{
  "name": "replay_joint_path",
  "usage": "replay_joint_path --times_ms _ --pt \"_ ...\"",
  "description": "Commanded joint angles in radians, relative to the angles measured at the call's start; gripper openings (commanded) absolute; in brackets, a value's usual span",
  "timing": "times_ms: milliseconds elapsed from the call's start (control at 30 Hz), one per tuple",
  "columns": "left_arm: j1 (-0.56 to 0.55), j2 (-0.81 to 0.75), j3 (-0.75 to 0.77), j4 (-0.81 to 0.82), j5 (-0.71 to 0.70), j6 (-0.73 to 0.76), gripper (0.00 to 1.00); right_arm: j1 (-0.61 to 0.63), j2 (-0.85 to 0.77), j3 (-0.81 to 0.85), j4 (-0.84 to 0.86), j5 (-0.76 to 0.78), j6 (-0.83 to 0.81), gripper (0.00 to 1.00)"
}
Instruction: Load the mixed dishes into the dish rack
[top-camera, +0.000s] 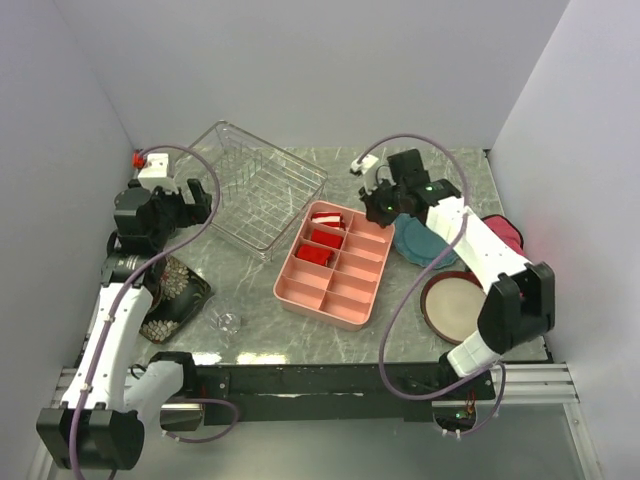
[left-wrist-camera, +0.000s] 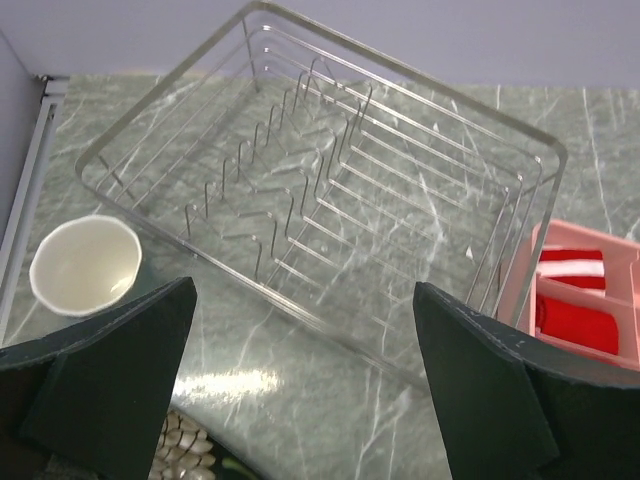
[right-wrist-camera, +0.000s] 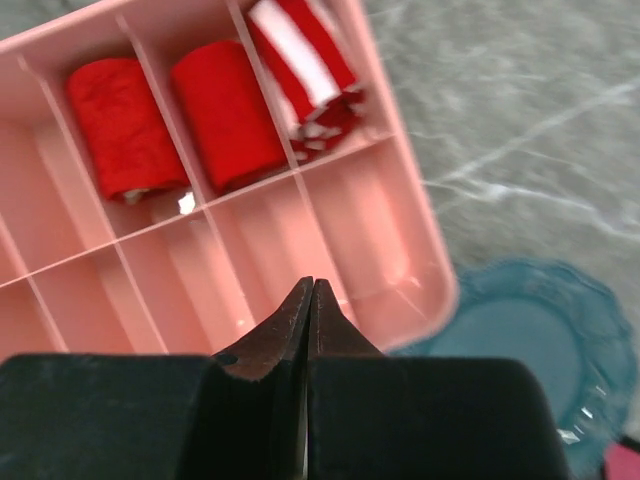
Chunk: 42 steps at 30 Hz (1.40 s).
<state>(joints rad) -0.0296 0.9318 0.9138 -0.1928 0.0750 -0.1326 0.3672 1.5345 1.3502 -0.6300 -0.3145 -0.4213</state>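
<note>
The see-through wire dish rack (top-camera: 255, 190) stands at the back left and holds nothing; it fills the left wrist view (left-wrist-camera: 330, 190). My left gripper (top-camera: 200, 200) is open and empty, just left of the rack's near side (left-wrist-camera: 300, 400). A cream-inside round vessel (left-wrist-camera: 85, 265) sits left of the rack. The black floral square plate (top-camera: 175, 290) and clear glass (top-camera: 228, 322) lie front left. My right gripper (top-camera: 375, 205) is shut and empty over the pink tray's far right corner (right-wrist-camera: 312, 300). The teal scalloped plate (top-camera: 420, 240) (right-wrist-camera: 540, 350) lies beside it. The red-rimmed cream plate (top-camera: 455, 305) is front right.
The pink compartment tray (top-camera: 335, 265) sits mid-table with red rolls (right-wrist-camera: 215, 115) in its far compartments. A red-pink shape (top-camera: 505, 232) lies at the right edge behind the right arm. Grey walls close in the back and sides.
</note>
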Motion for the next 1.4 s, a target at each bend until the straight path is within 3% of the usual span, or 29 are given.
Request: replay_joint_path --times_ms 0,533,800,967,1367 --pt "0.026 -0.045 -0.012 -0.071 0.031 0.040 0.97 0.019 0.071 0.052 0.009 -0.070 -0.007 0.00" --pt "0.151 0.010 0.014 -0.105 0.081 -0.005 0.97 0.010 0.440 0.325 0.009 -0.008 0.058 0.00" --pt "0.165 0.082 0.051 -0.108 0.089 0.008 0.96 -0.112 0.544 0.421 0.033 0.087 0.111 0.00" --pt "0.165 0.119 0.072 -0.097 0.092 0.008 0.96 -0.158 0.660 0.570 0.045 0.130 0.148 0.00" --pt "0.166 0.205 0.125 -0.083 0.094 0.011 0.96 -0.243 0.812 0.756 0.170 0.370 0.181 0.00"
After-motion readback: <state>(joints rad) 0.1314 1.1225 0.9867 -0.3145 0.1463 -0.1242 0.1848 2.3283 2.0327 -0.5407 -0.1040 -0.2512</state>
